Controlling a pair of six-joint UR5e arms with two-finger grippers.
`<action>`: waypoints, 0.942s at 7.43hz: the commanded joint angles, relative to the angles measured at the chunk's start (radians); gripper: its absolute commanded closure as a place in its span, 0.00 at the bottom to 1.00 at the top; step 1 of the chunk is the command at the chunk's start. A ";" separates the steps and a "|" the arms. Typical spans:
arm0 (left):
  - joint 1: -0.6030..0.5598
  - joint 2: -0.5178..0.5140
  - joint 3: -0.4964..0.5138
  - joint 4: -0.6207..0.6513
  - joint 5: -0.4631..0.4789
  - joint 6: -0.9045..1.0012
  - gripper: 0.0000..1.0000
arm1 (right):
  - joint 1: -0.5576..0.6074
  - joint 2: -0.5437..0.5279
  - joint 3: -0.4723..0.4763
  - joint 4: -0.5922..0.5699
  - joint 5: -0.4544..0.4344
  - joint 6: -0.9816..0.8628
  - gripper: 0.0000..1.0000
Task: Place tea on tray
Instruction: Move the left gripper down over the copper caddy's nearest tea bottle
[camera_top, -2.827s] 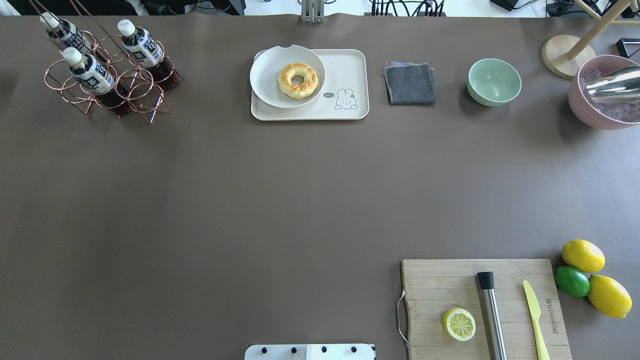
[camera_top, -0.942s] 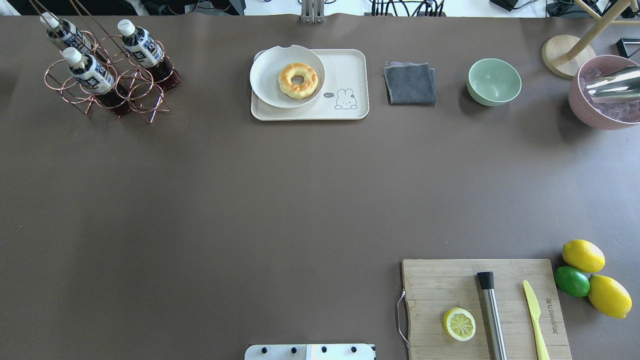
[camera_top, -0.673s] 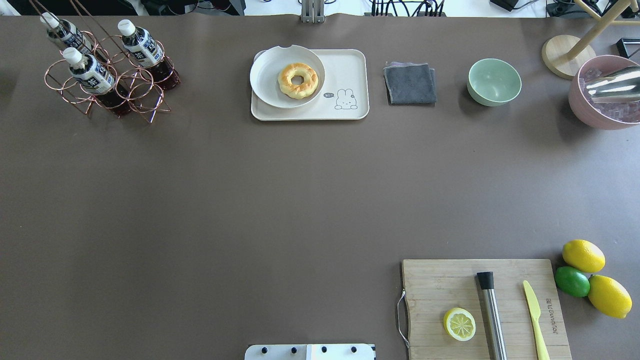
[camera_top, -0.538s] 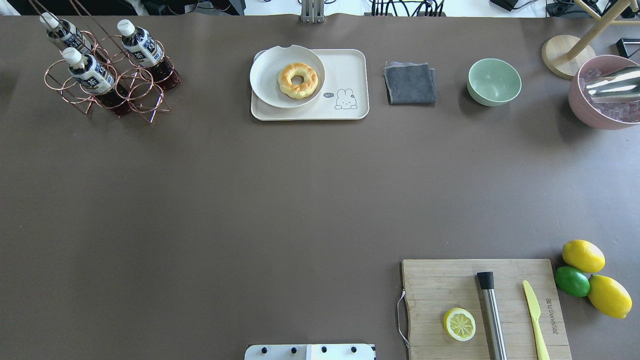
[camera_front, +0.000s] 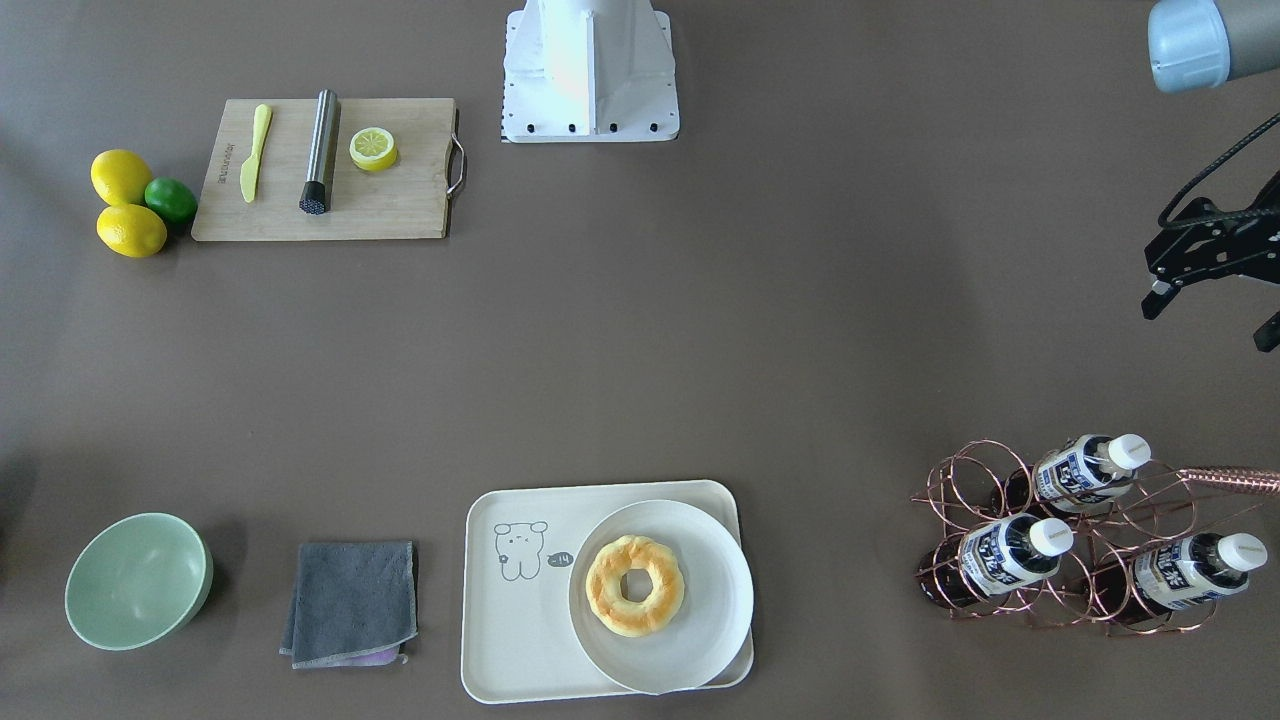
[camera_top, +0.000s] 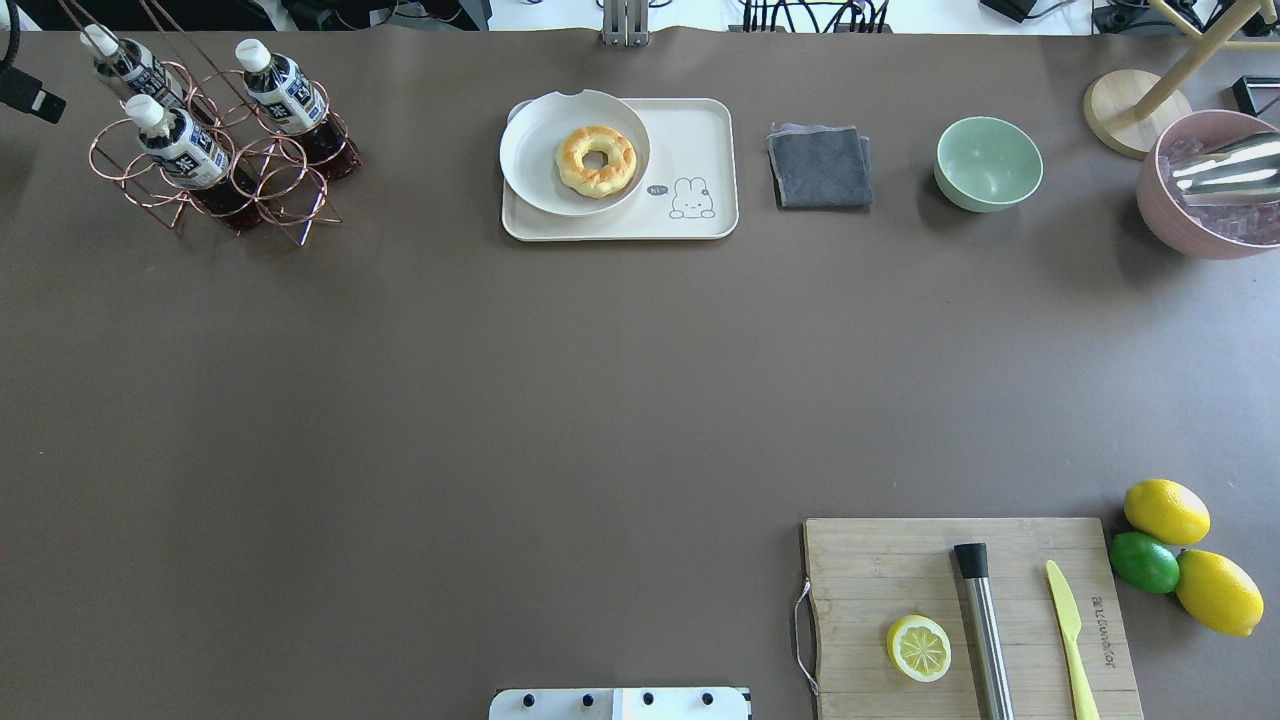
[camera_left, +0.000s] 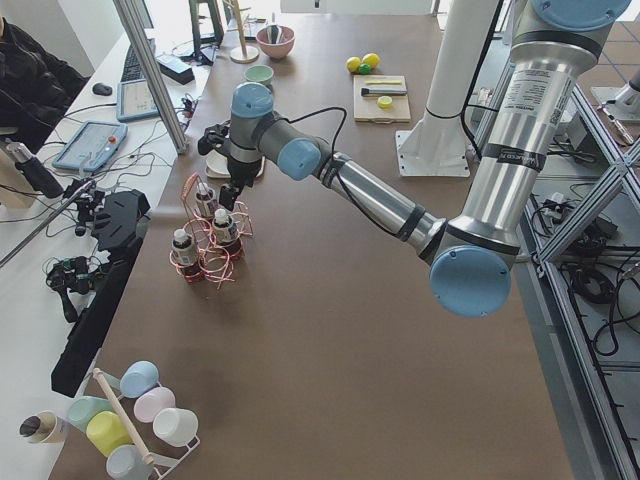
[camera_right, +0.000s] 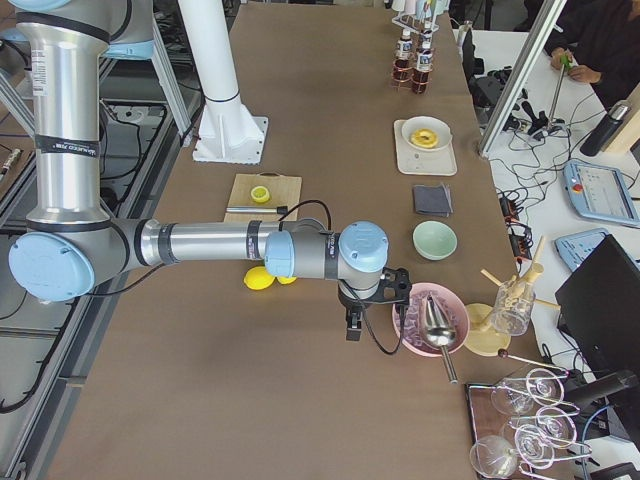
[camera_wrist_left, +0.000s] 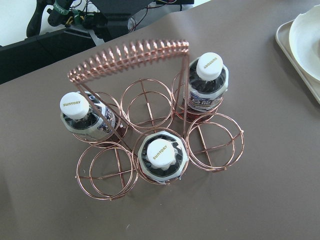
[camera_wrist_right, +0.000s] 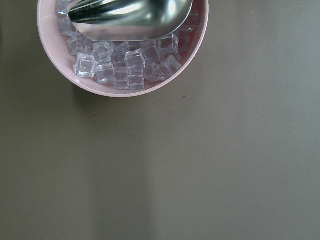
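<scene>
Heads up on text first: the caps on the three tea bottles (camera_wrist_left: 159, 155) read SUNTORY in the left wrist cam. The white/navy labels have print too, but you can't read it from any angle. All three sit in rings of the copper wire rack (camera_wrist_left: 135, 52), well apart from the tray (camera_top: 700, 130). The tray has a little cartoon animal w/ a tiny speech bubble, too small to read. Same for the engraved wording on the cutting board (camera_top: 880, 570).

Hard-to-see stuff: the left gripper (camera_front: 1210, 318) is cut off by the frame edge in the front cam. From what shows, its fingers are spread wide w/ nothing between them. The side cam puts it over the rack. The right gripper (camera_right: 365, 310) only shows in the right side cam, its fingers spread wide too.

Containers: the plate (camera_top: 535, 150) on the tray holds a donut (camera_top: 596, 160). The pink bowl (camera_wrist_right: 125, 85) has ice cubes (camera_wrist_right: 130, 65) and a metal scoop (camera_wrist_right: 130, 15).
</scene>
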 joint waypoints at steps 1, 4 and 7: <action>0.005 0.018 0.136 -0.260 0.052 -0.172 0.02 | 0.002 -0.008 0.004 0.000 0.001 0.002 0.00; 0.110 -0.030 0.153 -0.266 0.178 -0.360 0.02 | 0.002 0.001 0.000 0.000 0.000 0.007 0.00; 0.139 -0.045 0.211 -0.296 0.201 -0.386 0.03 | 0.002 0.007 -0.002 0.000 -0.002 0.007 0.00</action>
